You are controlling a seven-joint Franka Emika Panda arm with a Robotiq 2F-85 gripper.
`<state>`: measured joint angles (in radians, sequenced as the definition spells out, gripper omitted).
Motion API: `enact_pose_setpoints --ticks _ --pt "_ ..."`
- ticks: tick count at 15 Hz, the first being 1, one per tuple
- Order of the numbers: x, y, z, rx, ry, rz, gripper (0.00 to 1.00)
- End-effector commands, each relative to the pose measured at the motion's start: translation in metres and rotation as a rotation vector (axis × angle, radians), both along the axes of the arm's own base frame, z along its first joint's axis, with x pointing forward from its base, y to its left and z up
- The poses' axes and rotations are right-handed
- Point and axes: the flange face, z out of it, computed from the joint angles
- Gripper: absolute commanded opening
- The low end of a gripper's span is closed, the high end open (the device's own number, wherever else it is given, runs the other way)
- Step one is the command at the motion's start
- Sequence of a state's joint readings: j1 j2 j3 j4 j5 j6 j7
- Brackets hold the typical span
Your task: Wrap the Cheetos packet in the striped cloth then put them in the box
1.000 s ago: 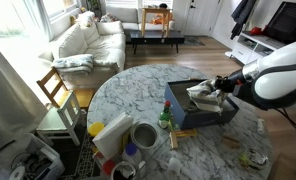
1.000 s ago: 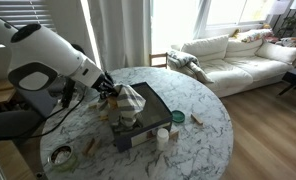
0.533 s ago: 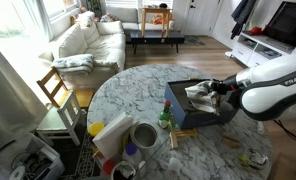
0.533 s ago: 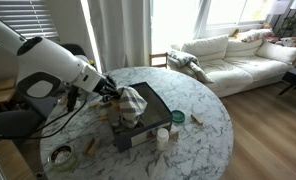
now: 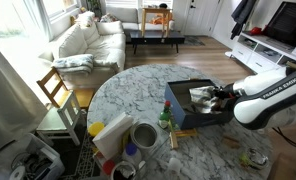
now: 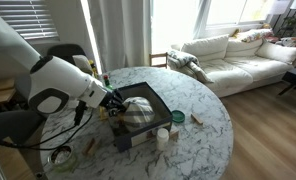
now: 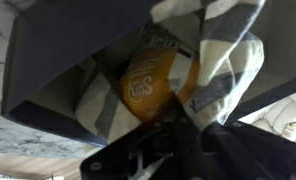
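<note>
The striped cloth (image 5: 202, 97) lies bundled inside the dark box (image 5: 178, 108) on the marble table. It shows in both exterior views, also as a grey-white heap (image 6: 138, 112) in the box (image 6: 156, 104). In the wrist view the orange Sun Chips packet (image 7: 148, 85) sits half wrapped in the cloth (image 7: 226, 60), within the box wall (image 7: 58, 50). My gripper (image 5: 220, 95) reaches into the box and is shut on a fold of the cloth (image 7: 178, 128). From the opposite side it sits at the box's edge (image 6: 113, 100).
A white cup (image 5: 143, 135), a yellow-white bag (image 5: 110, 133) and a green bottle (image 5: 165, 120) stand next to the box. Small jars (image 6: 166, 135) and a bowl (image 6: 60, 155) sit on the table. A wooden chair (image 5: 56, 90) stands at the table's edge.
My gripper has come down with the cloth bundle, which was held above the box and now rests inside it.
</note>
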<state>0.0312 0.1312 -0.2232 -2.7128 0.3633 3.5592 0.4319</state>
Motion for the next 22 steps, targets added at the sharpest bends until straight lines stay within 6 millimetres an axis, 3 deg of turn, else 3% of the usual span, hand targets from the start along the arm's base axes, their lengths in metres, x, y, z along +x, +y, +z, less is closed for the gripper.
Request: enact_pose_setpoints --ticks 1,2,5,10,13,18,22 --pt "0.005 -0.011 -0.025 -0.008 0.052 -0.02 0.05" --pt "0.005 -0.014 -0.029 -0.008 0.068 -0.018 0.25" --pt "0.01 -0.023 -0.03 -0.019 0.094 -0.026 0.38" --pt "0.028 -0.044 0.015 -0.035 0.05 -0.029 0.76" --pt "0.037 -0.052 0.031 -0.01 0.06 -0.016 0.99" --pt "0.044 -0.067 0.038 -0.019 0.127 0.053 1.0" --pt "0.061 -0.07 0.061 -0.011 0.139 0.093 1.0"
